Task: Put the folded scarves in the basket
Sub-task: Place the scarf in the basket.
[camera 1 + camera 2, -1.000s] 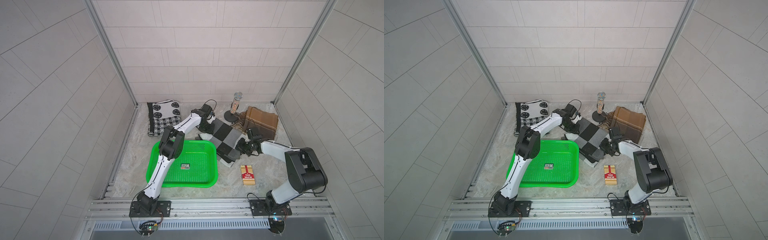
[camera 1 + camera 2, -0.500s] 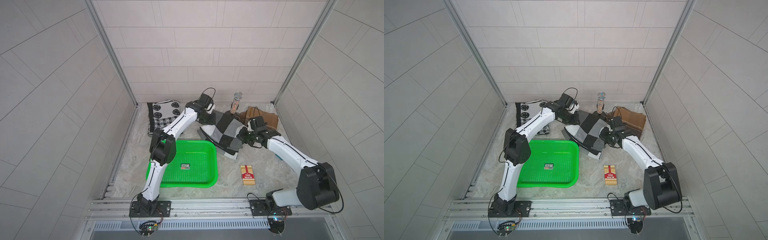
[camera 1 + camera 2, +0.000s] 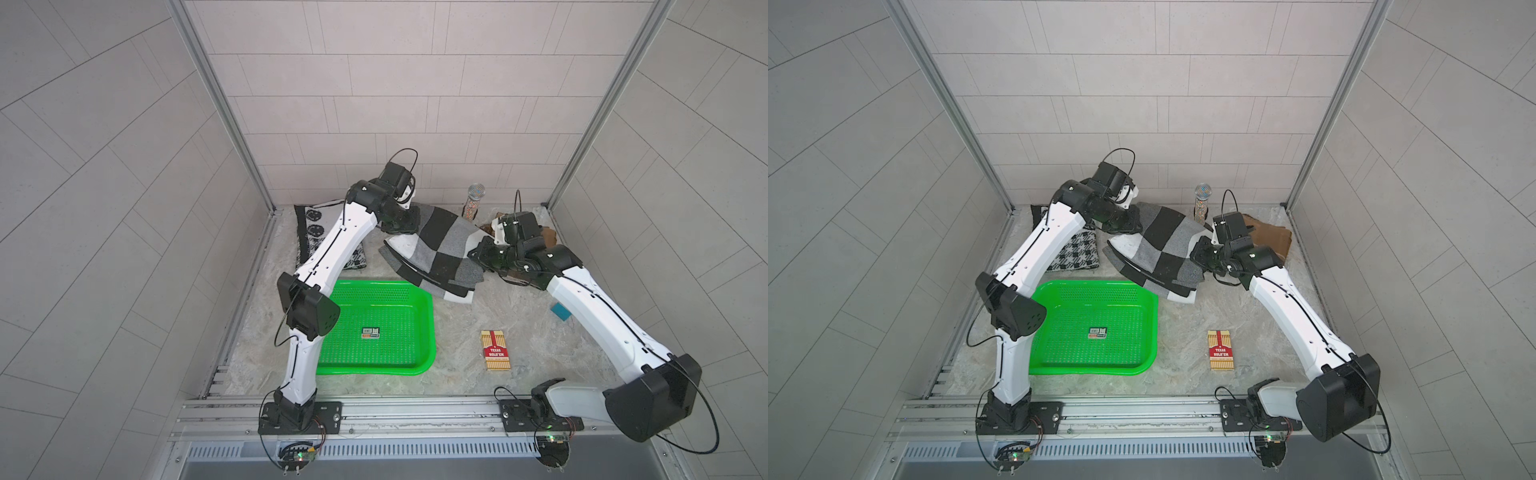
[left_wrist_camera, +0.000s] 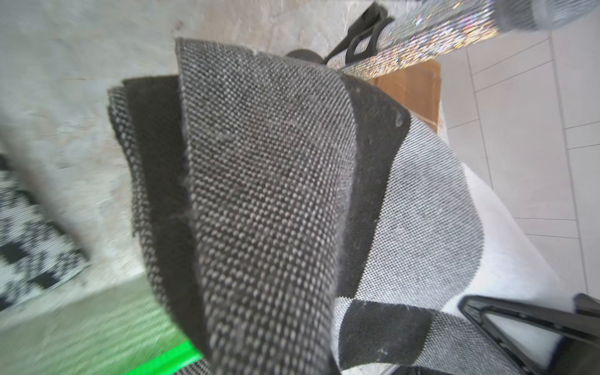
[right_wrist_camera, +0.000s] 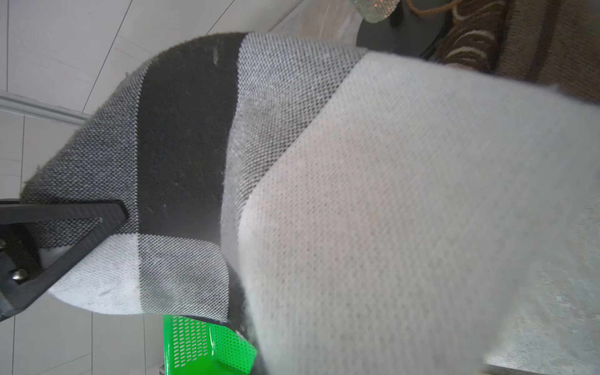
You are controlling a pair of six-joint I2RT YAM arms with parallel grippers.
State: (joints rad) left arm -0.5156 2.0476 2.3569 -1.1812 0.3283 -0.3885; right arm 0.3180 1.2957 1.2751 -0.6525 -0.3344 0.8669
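A folded scarf point(image 3: 440, 249) point(image 3: 1158, 253) in black, grey and white checks hangs stretched between two robot arms, held above the stone-patterned worktop point(image 3: 461, 374) just behind the far right corner of the green basket point(image 3: 432, 328). The left gripper point(image 3: 409, 220) is closed on the scarf's left edge, and the right gripper point(image 3: 478, 253) is closed on its opposite edge. The scarf's loose folded layers sag towards the basket; whether they touch the worktop cannot be told. The basket holds only a small sticker point(image 3: 370, 332). A black-and-white patterned cloth point(image 3: 311, 232) lies behind the left arm. A glittery microphone point(image 3: 473, 203) and a brown cloth point(image 3: 548, 237) sit at the back right. A red card box point(image 3: 494, 349) lies right of the basket.
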